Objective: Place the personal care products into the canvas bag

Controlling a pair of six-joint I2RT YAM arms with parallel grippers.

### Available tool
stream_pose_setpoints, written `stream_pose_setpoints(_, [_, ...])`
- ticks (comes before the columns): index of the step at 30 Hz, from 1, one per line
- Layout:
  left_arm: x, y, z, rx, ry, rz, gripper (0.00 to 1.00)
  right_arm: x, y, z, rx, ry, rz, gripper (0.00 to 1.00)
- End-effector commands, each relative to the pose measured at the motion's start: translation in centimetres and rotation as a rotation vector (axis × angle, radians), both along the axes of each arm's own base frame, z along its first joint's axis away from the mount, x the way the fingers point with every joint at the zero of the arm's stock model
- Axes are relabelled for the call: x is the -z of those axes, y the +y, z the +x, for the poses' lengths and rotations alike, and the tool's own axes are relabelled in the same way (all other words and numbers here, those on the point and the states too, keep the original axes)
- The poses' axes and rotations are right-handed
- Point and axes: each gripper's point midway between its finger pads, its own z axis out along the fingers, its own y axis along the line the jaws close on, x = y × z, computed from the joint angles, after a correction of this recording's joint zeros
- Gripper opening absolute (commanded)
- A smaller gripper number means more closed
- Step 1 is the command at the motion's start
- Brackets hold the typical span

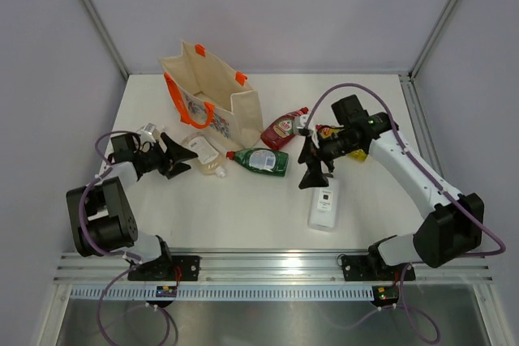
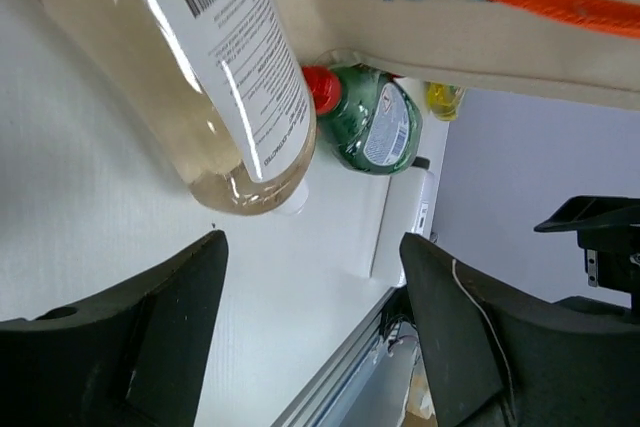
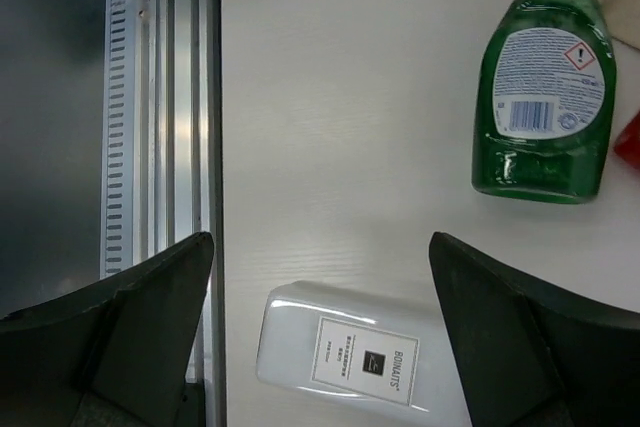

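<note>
Left gripper (image 1: 186, 160) hovering low, jaws spread wide, gripping nothing. The clear pale-yellow bottle (image 1: 204, 154) is lying just off its tips at 3 o'clock. Canvas bag (image 1: 212, 103) standing open at the table's 11 o'clock. Green bottle (image 1: 261, 160) and red bottle (image 1: 282, 130) lying at the bag's 4 o'clock. Right gripper (image 3: 318, 247) hanging over the flat white bottle (image 3: 345, 352), jaws apart, empty.

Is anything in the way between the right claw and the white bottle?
No, nothing that I can see. The right gripper hangs open over the white bottle, with only air between them.
</note>
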Motion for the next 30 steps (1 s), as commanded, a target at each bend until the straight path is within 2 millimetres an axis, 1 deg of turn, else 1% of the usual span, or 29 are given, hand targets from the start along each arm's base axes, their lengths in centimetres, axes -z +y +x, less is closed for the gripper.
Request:
stream_pose_setpoints(1, [1.2,0.3,-0.7,-0.003,0.072,0.082,0.00,1.0,2.0,1.5,0.011,-0.054,-0.069,0.96])
stream_pose_setpoints(2, [1.4,0.5,-0.9,-0.021,0.092,0.097,0.01,0.7,2.9,2.1,0.036,-0.051,-0.057,0.96])
stream_pose_setpoints(3, [1.5,0.7,-0.9,-0.040,0.099,0.109,0.03,0.7,4.1,2.0,0.030,-0.049,-0.057,0.95])
stream_pose_setpoints(4, [1.7,0.8,-1.0,-0.063,0.097,0.117,0.09,1.1,4.4,2.7,0.065,-0.066,-0.090,0.95])
stream_pose_setpoints(5, [1.4,1.2,-0.7,-0.130,0.106,0.143,0.36,0.8,5.4,3.3,0.101,-0.076,-0.080,0.94])
stream_pose_setpoints(6, [1.1,1.3,-0.5,-0.154,0.087,0.165,0.46,1.2,6.6,2.6,0.076,-0.079,-0.089,0.94])
stream_pose_setpoints(7, [1.3,1.8,-0.4,-0.201,0.095,0.203,0.57,1.5,7.0,3.0,0.098,-0.105,-0.114,0.95])
stream_pose_setpoints(8, [0.5,1.6,-0.2,-0.214,0.067,0.230,0.79,1.4,7.8,3.6,0.154,-0.105,-0.109,0.95])
stream_pose_setpoints(9, [0.4,1.7,0.0,-0.231,0.061,0.253,0.90,1.8,8.5,3.7,0.167,-0.102,-0.122,0.95])
stream_pose_setpoints(10, [0.2,2.1,0.7,-0.264,0.057,0.285,0.97,1.9,9.1,3.3,0.161,-0.098,-0.125,0.95])
stream_pose_setpoints(11, [0.1,1.5,0.9,-0.257,0.058,0.305,0.99,2.0,9.5,3.6,0.193,-0.066,-0.118,0.95])
stream_pose_setpoints(13, [0.1,1.1,1.6,-0.260,0.064,0.347,0.99,2.0,9.9,3.8,0.216,-0.039,-0.112,0.95])
stream_pose_setpoints(14, [-0.2,0.7,2.5,-0.270,0.058,0.406,0.99,2.1,10.0,4.1,0.239,-0.027,-0.112,0.95])
stream_pose_setpoints(15, [1.0,0.5,2.4,-0.258,0.117,0.440,0.99,2.3,9.9,4.5,0.271,-0.021,-0.116,0.96])
stream_pose_setpoints(16, [1.7,1.0,2.7,-0.290,0.152,0.502,0.99,2.4,9.8,4.8,0.297,-0.023,-0.127,0.96])
stream_pose_setpoints(17, [1.0,0.3,3.7,-0.282,0.146,0.526,0.99,2.5,9.6,4.9,0.307,-0.026,-0.136,0.97])
stream_pose_setpoints(18, [1.7,-0.3,3.5,-0.265,0.186,0.556,0.99,2.6,9.3,5.0,0.323,-0.027,-0.139,0.97])
stream_pose_setpoints(19, [2.9,-0.3,3.9,-0.270,0.225,0.592,0.99,2.6,9.1,5.1,0.344,-0.034,-0.144,0.98])
stream_pose_setpoints(20, [3.1,-1.3,4.1,-0.250,0.225,0.614,0.99,2.6,8.9,5.1,0.352,-0.038,-0.141,0.98])
stream_pose_setpoints(21, [2.6,-1.4,4.9,-0.262,0.217,0.634,0.99,2.9,8.6,4.8,0.358,-0.036,-0.144,0.98])
stream_pose_setpoints(22, [3.3,-1.2,5.4,-0.276,0.231,0.670,0.99,2.9,8.4,4.7,0.367,-0.040,-0.142,0.98])
stream_pose_setpoints(23, [3.5,-1.4,5.7,-0.288,0.238,0.697,0.99,2.6,8.3,4.6,0.377,-0.040,-0.130,0.99])
stream_pose_setpoints(24, [3.1,-0.9,6.0,-0.316,0.273,0.736,0.99,3.2,8.0,4.3,0.384,-0.027,-0.139,0.99])
stream_pose_setpoints(25, [3.4,-0.2,6.2,-0.343,0.305,0.781,0.99,3.3,7.8,4.2,0.389,-0.023,-0.139,0.99])
stream_pose_setpoints(26, [5.3,-0.1,6.1,-0.326,0.371,0.824,0.99,3.4,7.8,4.1,0.396,-0.010,-0.136,0.99])
stream_pose_setpoints(27, [6.0,0.3,4.9,-0.309,0.452,0.872,0.99,3.6,7.5,3.9,0.402,-0.005,-0.137,0.99])
stream_pose_setpoints(28, [5.5,0.3,5.9,-0.321,0.458,0.892,0.99,3.7,7.5,3.8,0.405,-0.002,-0.137,0.99])
stream_pose_setpoints(29, [6.9,0.6,5.6,-0.309,0.503,0.947,0.99,3.7,7.4,3.9,0.412,0.000,-0.135,0.99])
stream_pose_setpoints(30, [7.2,0.6,5.4,-0.295,0.518,0.964,0.99,3.8,7.3,3.8,0.416,0.004,-0.134,1.00])
